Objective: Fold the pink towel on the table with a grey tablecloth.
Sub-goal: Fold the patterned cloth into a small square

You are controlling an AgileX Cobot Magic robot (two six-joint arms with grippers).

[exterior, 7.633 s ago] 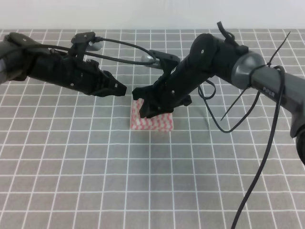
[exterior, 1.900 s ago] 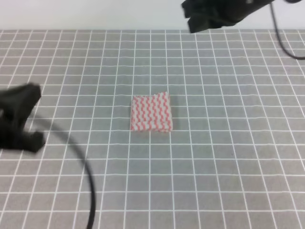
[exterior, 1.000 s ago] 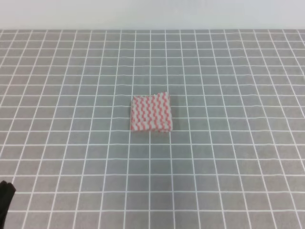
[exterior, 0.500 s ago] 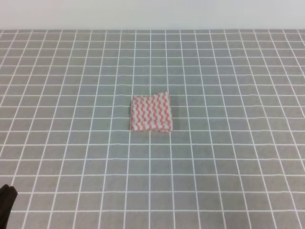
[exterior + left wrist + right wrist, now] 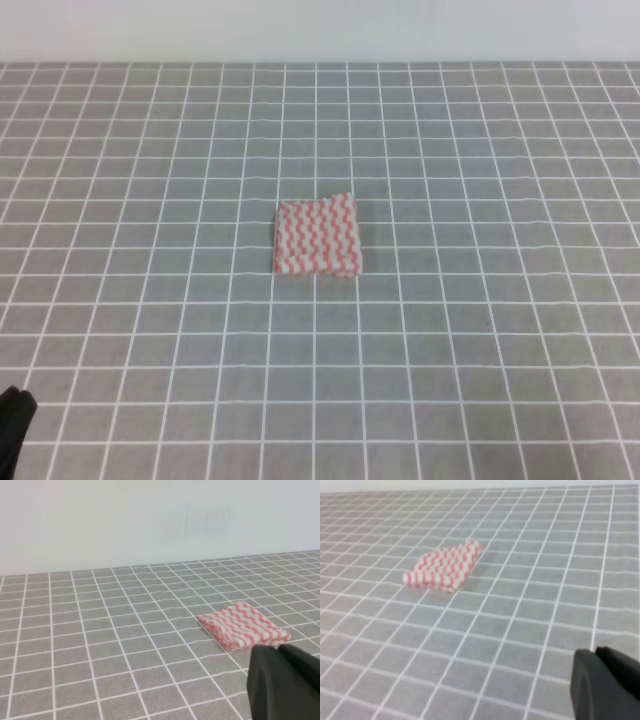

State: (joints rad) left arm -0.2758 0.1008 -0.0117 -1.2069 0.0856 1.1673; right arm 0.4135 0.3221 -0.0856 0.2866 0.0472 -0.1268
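Pink towel (image 5: 317, 237) unmoved, both arms gone

A plain pale wall (image 5: 150, 520) stood behind the far edge of the table's surface, unmarked and evenly lit, a faint blurred reflection high on it, soft diffuse light throughout, no hard shadows anywhere below the wall

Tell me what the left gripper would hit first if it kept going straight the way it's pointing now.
Probably the folded pink-and-white zigzag towel, which lies just ahead of the left gripper on the grey gridded tablecloth. Depth is unclear, so it might pass just beside the towel's edge.
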